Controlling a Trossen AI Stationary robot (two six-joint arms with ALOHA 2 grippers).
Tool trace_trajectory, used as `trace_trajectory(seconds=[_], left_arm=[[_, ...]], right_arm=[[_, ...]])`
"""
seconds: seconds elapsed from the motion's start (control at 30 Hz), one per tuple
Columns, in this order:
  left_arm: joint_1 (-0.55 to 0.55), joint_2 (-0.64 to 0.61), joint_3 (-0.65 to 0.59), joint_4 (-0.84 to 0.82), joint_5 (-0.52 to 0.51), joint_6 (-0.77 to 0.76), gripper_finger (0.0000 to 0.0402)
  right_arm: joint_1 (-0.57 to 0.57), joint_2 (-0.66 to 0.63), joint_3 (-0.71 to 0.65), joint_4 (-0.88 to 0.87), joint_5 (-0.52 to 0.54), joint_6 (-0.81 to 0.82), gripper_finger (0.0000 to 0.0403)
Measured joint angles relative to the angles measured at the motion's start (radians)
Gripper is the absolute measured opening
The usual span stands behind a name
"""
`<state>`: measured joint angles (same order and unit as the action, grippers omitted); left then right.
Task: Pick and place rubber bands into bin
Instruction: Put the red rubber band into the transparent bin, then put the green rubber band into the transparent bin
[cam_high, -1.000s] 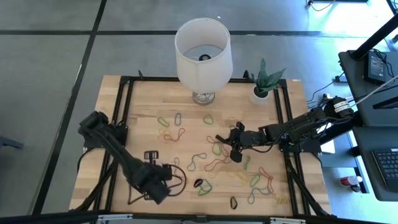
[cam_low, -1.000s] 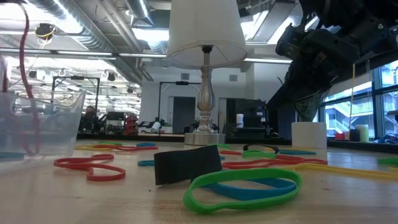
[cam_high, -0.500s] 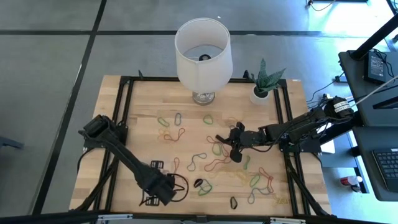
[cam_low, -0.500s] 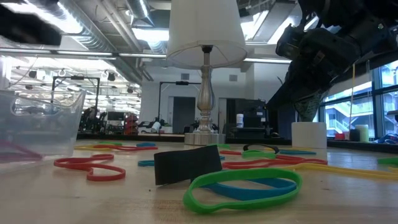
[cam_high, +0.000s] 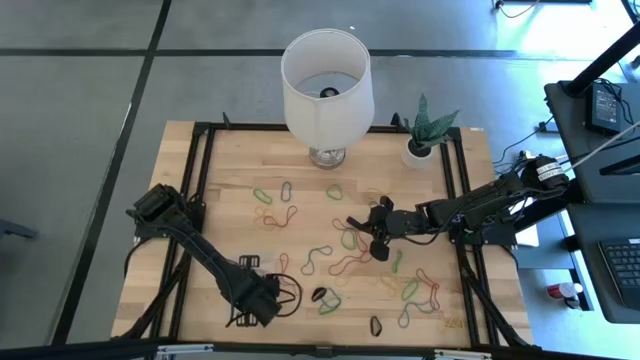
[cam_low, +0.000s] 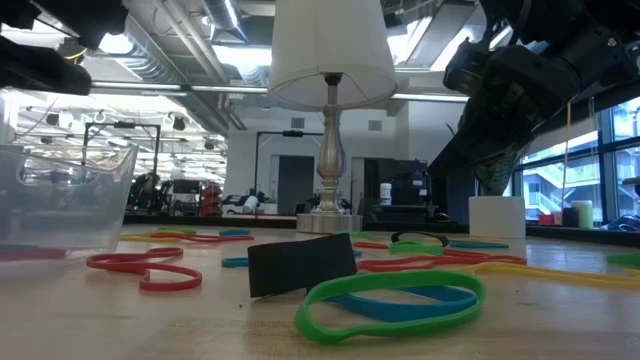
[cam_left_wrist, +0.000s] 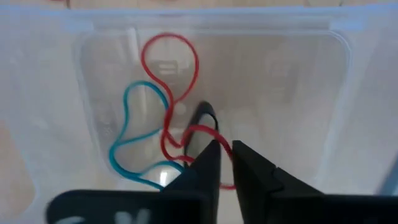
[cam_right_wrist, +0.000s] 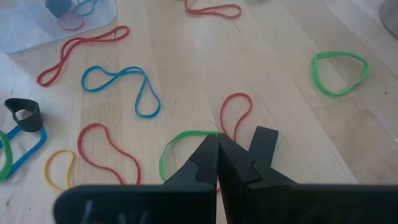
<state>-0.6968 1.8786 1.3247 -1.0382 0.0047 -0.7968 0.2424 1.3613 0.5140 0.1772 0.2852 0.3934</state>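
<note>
Left gripper (cam_left_wrist: 222, 163) hangs above the clear plastic bin (cam_left_wrist: 348, 99), its dark fingers parted by a narrow gap, gripping nothing; three loops lie inside, one red band (cam_left_wrist: 169, 62), one blue band (cam_left_wrist: 138, 134) and one black band. Right gripper (cam_right_wrist: 217, 163) hovers pinched closed and empty over the pale wood table (cam_high: 230, 175), where many coloured rubber bands (cam_high: 345, 268) lie scattered.
</note>
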Motion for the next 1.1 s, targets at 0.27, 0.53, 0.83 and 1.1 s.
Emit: trace_trajectory(seconds=[0.27,0.53,0.83,1.1], left_arm=[[0.012,-0.006,0.026,-0.054,0.065,0.021,0.0107],[0.044,-0.032,0.172,-0.312,-0.073,0.096,0.0116],[0.088,-0.15,0.201,-0.445,-0.513,0.241,0.007],[0.249,-0.265,0.137,-0.488,-0.804,0.4,0.0005]], right_arm=[[0.0,0.0,0.0,0.0,0.0,-0.011,0.0007],[0.0,0.0,0.0,0.0,0.001,-0.01,0.0007],[0.0,0.0,0.0,0.002,0.001,-0.02,0.0007],[-0.009,0.0,0.0,0.023,0.013,-0.207,0.0007]])
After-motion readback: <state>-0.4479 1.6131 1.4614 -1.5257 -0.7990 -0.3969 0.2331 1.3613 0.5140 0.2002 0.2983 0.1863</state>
